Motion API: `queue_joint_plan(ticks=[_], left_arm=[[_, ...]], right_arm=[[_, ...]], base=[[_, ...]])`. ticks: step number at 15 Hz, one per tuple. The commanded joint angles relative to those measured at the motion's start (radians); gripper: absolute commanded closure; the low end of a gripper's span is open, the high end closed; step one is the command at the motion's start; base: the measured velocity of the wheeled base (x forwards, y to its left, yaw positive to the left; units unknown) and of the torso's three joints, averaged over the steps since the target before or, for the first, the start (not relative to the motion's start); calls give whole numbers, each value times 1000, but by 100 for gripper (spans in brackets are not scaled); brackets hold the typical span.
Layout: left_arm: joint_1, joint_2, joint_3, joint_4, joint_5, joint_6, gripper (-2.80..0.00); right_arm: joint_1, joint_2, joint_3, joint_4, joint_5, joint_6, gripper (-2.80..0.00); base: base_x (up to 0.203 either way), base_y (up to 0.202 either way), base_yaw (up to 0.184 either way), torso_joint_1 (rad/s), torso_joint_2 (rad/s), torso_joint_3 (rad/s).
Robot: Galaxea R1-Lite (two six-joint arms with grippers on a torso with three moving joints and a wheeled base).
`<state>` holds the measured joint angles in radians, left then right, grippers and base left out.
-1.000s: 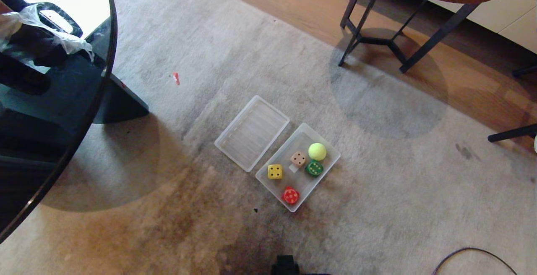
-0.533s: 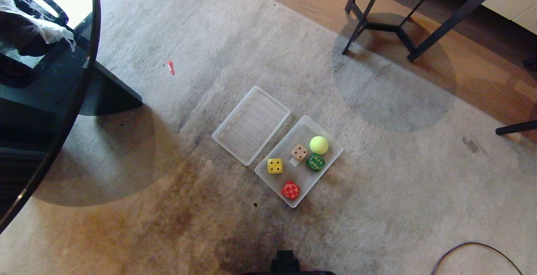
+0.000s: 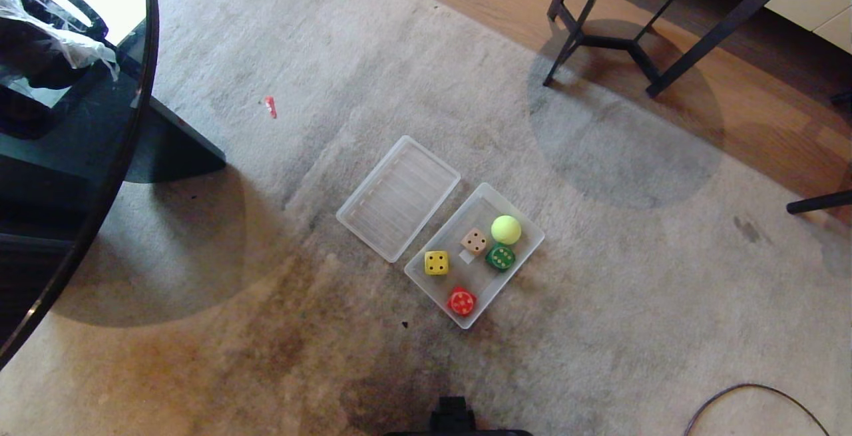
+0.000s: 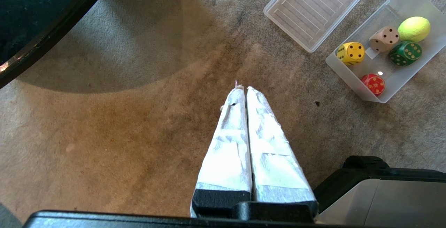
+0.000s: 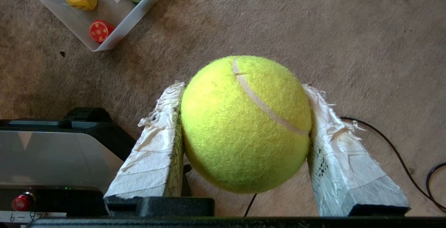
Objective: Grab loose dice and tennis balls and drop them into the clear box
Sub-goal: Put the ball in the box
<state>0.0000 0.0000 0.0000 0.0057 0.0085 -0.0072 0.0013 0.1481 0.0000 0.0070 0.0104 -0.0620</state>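
My head camera looks steeply down on the carpet, box (image 3: 526, 244) at centre. Both my wrist cameras look down past my fingers, nearer the floor; each catches the same box in an upper corner.

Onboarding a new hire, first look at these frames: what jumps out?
A tennis ball clamped between the right gripper's taped fingers, held above the carpet. Next, the clear box on the carpet, holding yellow, tan, green and red dice plus a second tennis ball, its ribbed lid lying alongside. The left gripper hangs shut over bare carpet.
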Motion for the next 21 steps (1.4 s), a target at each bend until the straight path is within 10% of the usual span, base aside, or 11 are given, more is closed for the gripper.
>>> queue_joint_plan(ticks=[1, 21], left_arm=[[0, 0, 0, 0, 1, 0, 0], [0, 0, 0, 0, 1, 0, 0]], right_arm=[[0, -1, 2, -1, 0, -2, 0], [0, -1, 3, -2, 0, 4, 0]], base=[[0, 0, 0, 0, 0, 0], [1, -2, 49, 1, 0, 1]])
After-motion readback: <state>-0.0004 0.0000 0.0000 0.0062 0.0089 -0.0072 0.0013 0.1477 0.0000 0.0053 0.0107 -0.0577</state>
